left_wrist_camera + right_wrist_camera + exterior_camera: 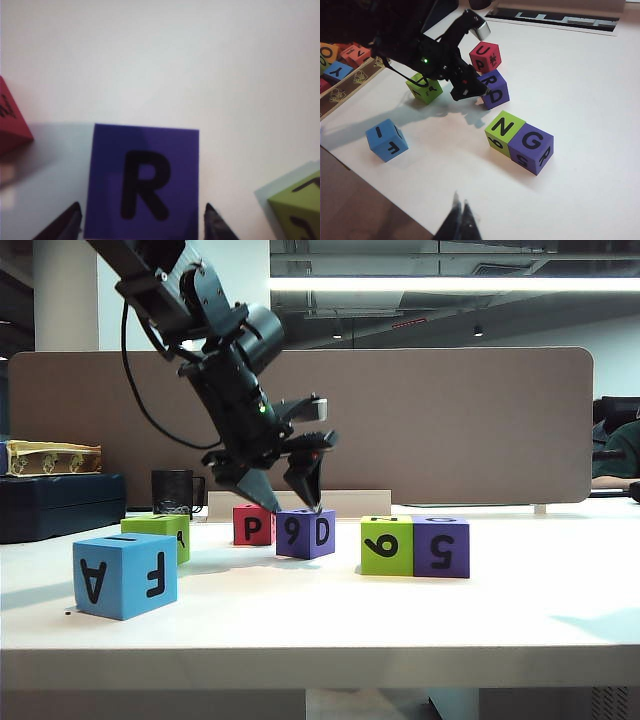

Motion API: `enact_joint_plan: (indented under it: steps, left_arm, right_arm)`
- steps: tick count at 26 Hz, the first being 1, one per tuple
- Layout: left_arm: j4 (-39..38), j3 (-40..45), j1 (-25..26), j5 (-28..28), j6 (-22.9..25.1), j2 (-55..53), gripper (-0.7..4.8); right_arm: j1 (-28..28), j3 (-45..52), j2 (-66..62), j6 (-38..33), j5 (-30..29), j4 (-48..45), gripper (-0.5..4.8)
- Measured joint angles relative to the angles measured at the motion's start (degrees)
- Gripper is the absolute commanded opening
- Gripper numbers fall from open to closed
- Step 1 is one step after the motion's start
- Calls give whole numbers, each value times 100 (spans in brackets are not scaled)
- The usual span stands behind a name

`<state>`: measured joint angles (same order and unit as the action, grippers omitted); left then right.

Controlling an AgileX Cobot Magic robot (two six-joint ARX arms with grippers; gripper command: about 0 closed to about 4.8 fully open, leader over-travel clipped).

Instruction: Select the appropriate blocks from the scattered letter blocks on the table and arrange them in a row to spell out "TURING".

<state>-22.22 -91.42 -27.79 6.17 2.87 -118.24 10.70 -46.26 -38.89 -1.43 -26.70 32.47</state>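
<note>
Exterior view puts the left gripper (285,496) low at centre-left of the frame, over the purple R block (306,533), which sits on the table (320,625) just beside the red block (253,525). In the left wrist view the two fingertips (214,225) stand either side of that cube at the bottom of the frame, close to its sides, but I cannot tell whether they actually press it. The straddle suits a pick: R belongs in the word. At centre-right, the green N block (387,546) touches the purple G block (441,546), probably the word's tail already laid (judging by the top letters in the right wrist view). The blue block (125,575) lies lower left, another green block (158,533) behind it. The right gripper (459,220), jaws together and empty, hangs at bottom centre of its own view. A tray (350,80) at that view's upper left holds spare letter blocks.
</note>
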Motion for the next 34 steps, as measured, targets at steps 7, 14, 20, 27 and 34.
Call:
enact_joint_plan:
  steps: [7, 14, 20, 27, 34]
  left_arm:
    - [-116, -114, 2, 0, -4, 11, 335]
    - [-92, -114, 0, 33, 7, 11, 387]
    - [94, -118, -2, 184, 9, -197, 367]
    - [426, -120, -9, 179, 7, -302, 263]
    - [444, -118, -11, 179, 9, -302, 248]
  right_arm:
    - [-2, 0, 0, 0, 0, 13, -1]
    - [0, 0, 0, 0, 2, 175, -1]
    - [0, 0, 0, 0, 4, 179, -1]
    - [2, 0, 2, 0, 4, 210, -1]
    - [2, 0, 2, 0, -13, 210, -1]
